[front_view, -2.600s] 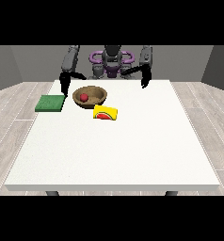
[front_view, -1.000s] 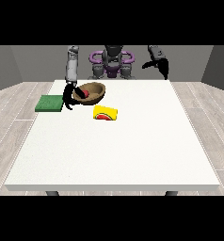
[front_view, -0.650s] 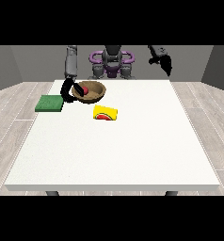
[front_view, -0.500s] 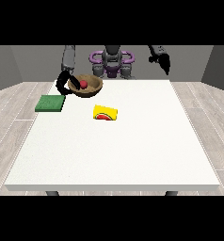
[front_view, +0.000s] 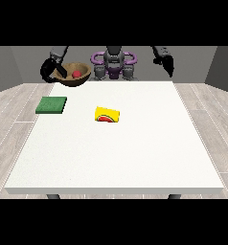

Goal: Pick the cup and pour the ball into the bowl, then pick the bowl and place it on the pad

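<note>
While the hand at the view's left [front_view: 50, 71] grips its rim, the bowl [front_view: 75, 74] hangs above the table's [front_view: 116, 153] far left corner — brown, round, with a red ball [front_view: 76, 73] inside. A yellow cup [front_view: 107, 115] lies on its side mid-table; the green pad [front_view: 51, 105] sits left. At right, the other hand [front_view: 166, 62] hangs raised — fingers unclear.

Pretty even, soft light; the big white rectangular table [front_view: 135, 158] looks bright with no glare, shadows barely there.

Bowl [front_view: 75, 74] aloft — ball [front_view: 76, 73] inside
</note>
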Controlling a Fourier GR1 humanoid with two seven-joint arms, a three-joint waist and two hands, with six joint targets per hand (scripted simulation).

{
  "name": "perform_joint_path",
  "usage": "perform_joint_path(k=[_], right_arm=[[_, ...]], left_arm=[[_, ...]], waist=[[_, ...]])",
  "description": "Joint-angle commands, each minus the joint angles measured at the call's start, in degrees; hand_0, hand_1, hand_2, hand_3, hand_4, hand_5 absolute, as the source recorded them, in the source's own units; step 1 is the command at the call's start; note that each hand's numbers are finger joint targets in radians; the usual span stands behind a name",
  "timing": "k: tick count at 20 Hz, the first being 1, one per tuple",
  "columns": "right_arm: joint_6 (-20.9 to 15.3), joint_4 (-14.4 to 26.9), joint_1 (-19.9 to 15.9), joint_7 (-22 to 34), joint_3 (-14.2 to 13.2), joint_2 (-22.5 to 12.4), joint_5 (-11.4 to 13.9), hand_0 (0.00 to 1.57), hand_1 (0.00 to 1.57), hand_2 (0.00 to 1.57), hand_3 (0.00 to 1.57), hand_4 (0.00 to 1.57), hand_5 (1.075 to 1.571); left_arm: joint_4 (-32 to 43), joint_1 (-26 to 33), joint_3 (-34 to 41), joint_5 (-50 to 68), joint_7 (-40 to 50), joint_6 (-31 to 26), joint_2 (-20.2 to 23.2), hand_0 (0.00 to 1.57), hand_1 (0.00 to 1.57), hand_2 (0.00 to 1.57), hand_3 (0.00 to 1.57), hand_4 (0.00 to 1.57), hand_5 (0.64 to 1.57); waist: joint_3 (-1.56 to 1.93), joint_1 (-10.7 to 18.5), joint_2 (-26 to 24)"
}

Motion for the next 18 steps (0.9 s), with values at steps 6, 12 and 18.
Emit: perform_joint_path(k=[6,12,18], right_arm=[[6.6,0.6,0.5,-7.0,-6.7,-9.9,-3.1,1.57,1.57,1.57,0.22,0.88,1.57],[5.3,2.0,3.3,-15.4,-10.6,-10.3,-5.4,1.57,1.57,1.57,0.0,0.86,1.57],[5.2,-0.6,-0.2,-13.6,-12.1,-12.1,-6.8,1.57,1.57,1.57,0.0,0.79,1.567]], left_arm=[[-2.1,-4.3,4.8,4.2,-0.7,-4.2,5.0,0.0,0.0,0.0,0.0,1.25,1.503],[1.8,-6.8,18.3,14.9,-4.4,-15.1,19.6,0.0,0.0,0.0,0.0,1.3,1.571],[14.0,-6.4,25.3,18.2,-12.4,-23.8,28.5,0.0,0.0,0.0,0.0,1.23,1.566]], waist=[[0.08,2.0,8.0],[0.06,3.9,14.3],[-0.02,2.6,18.6]])
